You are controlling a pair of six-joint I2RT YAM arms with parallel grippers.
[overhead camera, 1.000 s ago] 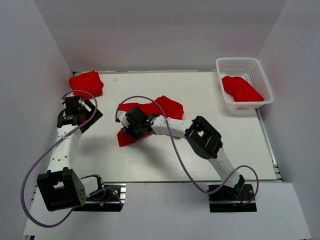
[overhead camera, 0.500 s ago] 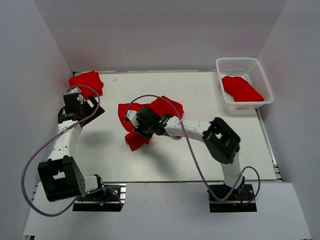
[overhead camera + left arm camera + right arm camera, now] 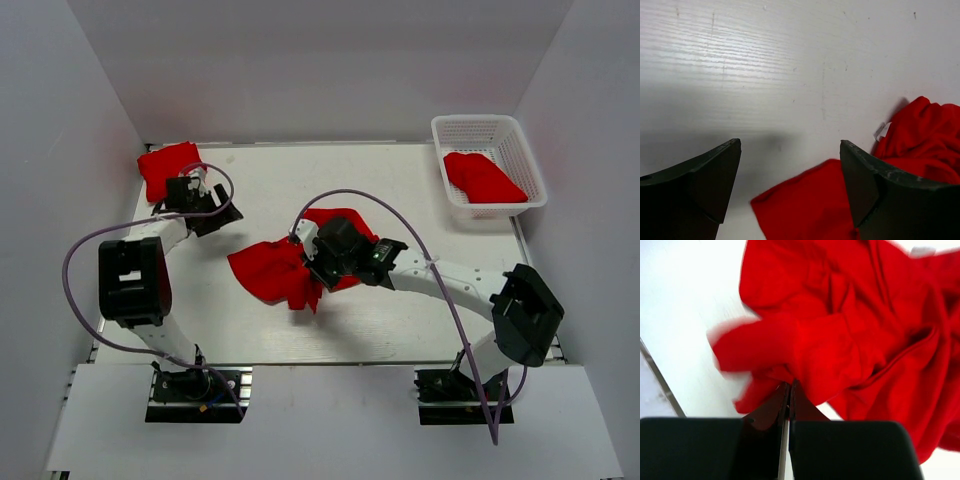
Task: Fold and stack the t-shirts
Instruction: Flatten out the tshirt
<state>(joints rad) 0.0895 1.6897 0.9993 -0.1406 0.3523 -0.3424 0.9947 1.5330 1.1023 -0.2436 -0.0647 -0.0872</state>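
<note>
**Top view.** My right gripper (image 3: pixel 310 268) reaches over the middle of the table (image 3: pixel 420 200). Its fingers are pressed together on a fold of the crumpled t-shirt (image 3: pixel 268 272). Most of that cloth spreads to the left of my fingertips, and a smaller part lies behind them, toward the far edge. My left gripper (image 3: pixel 218 215) is near the far left corner with its fingers spread, and it is apart from the crumpled t-shirt. Just beyond it lies the folded t-shirt (image 3: pixel 165 165), in the corner. A third t-shirt (image 3: pixel 483 177) rests inside the basket (image 3: pixel 520 135) at the far right.

**Right wrist view.** My right gripper (image 3: pixel 789 390) has its two fingers closed flat against each other. The red cloth (image 3: pixel 840 340) meets their tips and bunches beyond them.

**Left wrist view.** My left gripper (image 3: pixel 790 170) holds nothing. The crumpled t-shirt (image 3: pixel 810 210) shows on the table through the gap and past the right finger (image 3: pixel 880 190).
</note>
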